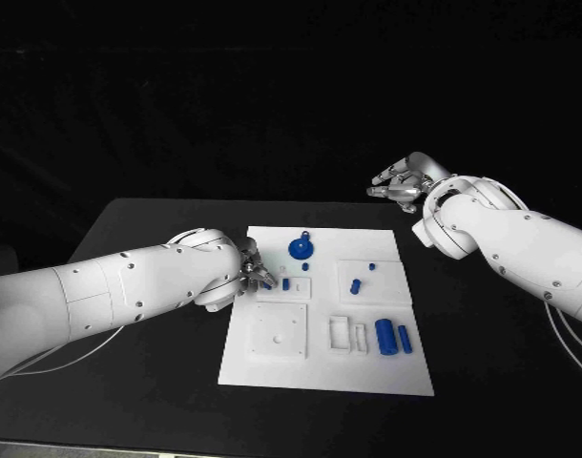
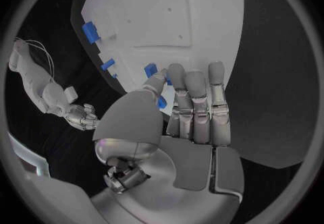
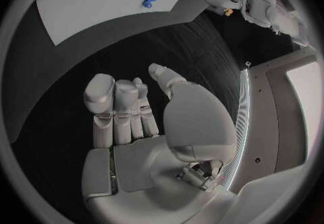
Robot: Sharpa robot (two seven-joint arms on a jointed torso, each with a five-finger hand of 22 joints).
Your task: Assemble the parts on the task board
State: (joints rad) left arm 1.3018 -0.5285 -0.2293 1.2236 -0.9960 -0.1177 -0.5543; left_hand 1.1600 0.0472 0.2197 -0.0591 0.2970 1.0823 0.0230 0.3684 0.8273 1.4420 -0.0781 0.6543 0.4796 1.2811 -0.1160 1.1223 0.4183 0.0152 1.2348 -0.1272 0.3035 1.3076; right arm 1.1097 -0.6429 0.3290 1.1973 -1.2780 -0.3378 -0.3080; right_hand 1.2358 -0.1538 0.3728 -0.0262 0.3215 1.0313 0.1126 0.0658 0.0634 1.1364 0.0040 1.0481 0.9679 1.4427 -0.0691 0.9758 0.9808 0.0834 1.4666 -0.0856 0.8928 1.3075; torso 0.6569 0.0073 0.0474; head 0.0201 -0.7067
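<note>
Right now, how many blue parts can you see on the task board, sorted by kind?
Blue gear: 1
Large blue cylinders: 2
Small blue pieces: 5
Total: 8

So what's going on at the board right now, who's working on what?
The left hand is down at the left edge of the white task board, fingers close to a small blue part; whether it grips that part I can't tell. The right hand hangs open over the black table beyond the board, holding nothing. A blue gear and two blue cylinders lie on the board.
</note>
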